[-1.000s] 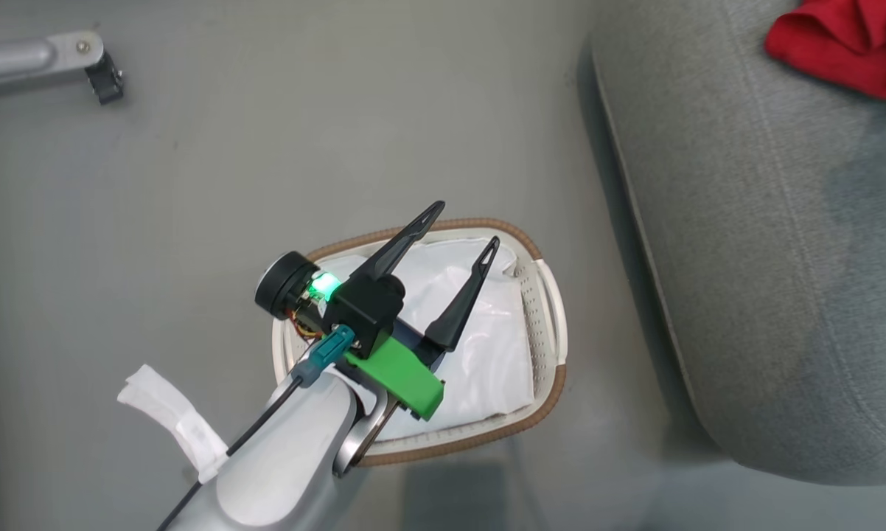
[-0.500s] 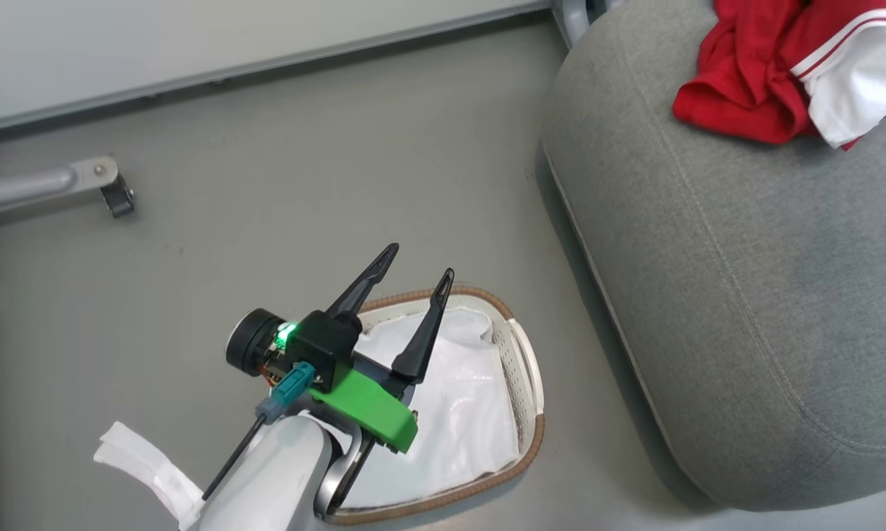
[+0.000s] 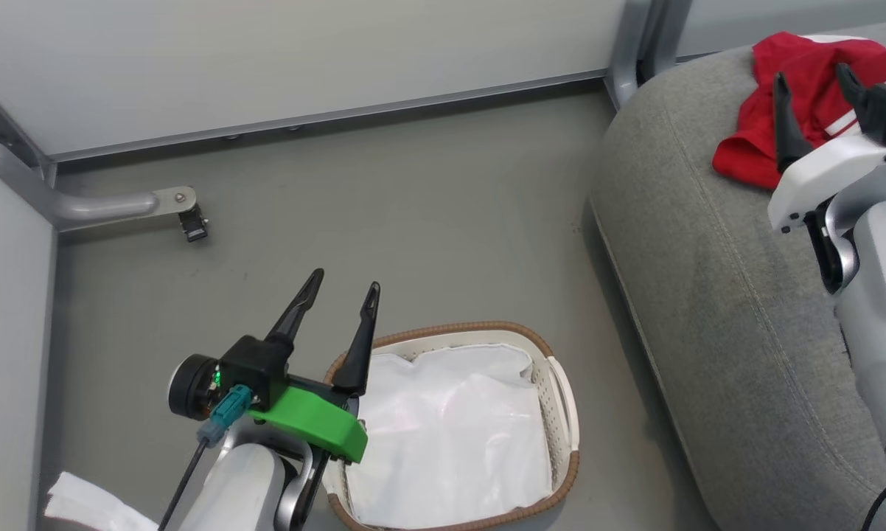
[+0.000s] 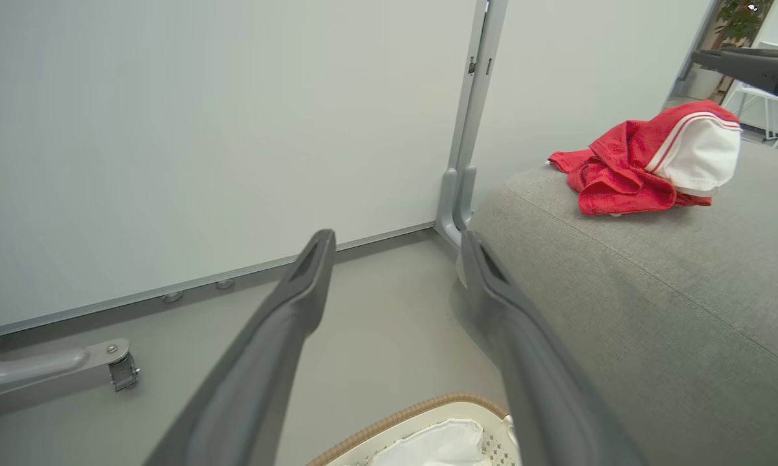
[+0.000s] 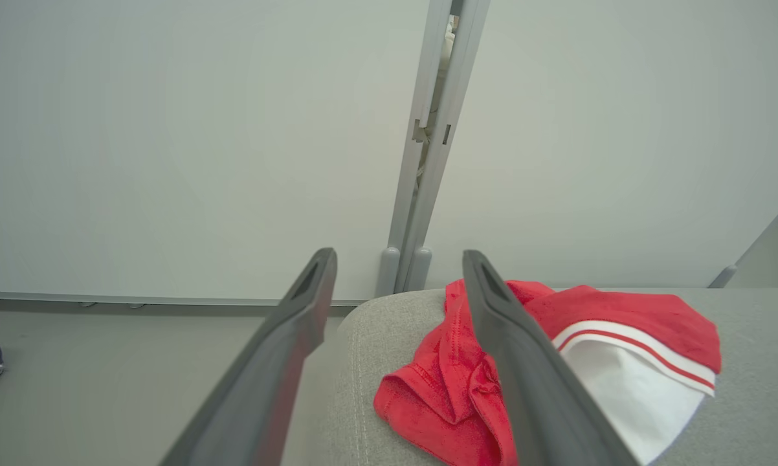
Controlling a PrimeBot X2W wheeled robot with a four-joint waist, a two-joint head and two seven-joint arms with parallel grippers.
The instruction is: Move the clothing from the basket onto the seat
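Clothing (image 3: 745, 155), red with a white panel, lies bunched on the grey seat (image 3: 708, 258) at the upper right of the head view, near its rounded edge; the basket (image 3: 561, 391) at lower centre shows just its white liner (image 3: 450, 442). Right gripper (image 3: 811, 74), beside the garment, and left gripper (image 3: 345, 280), over the basket rim, both stand spread and empty. A fingertip snagging fabric could drag it off the edge

The grey floor (image 3: 413, 206) carries the basket (image 3: 559, 420) at about 6 o'clock of the head view and the seat (image 3: 708, 310) at 3 o'clock, a little apart from each other. A caster foot (image 3: 191, 223) stands at 10 o'clock. On the seat, at 1 o'clock near its rounded edge, the clothing (image 3: 745, 151) lies crumpled.
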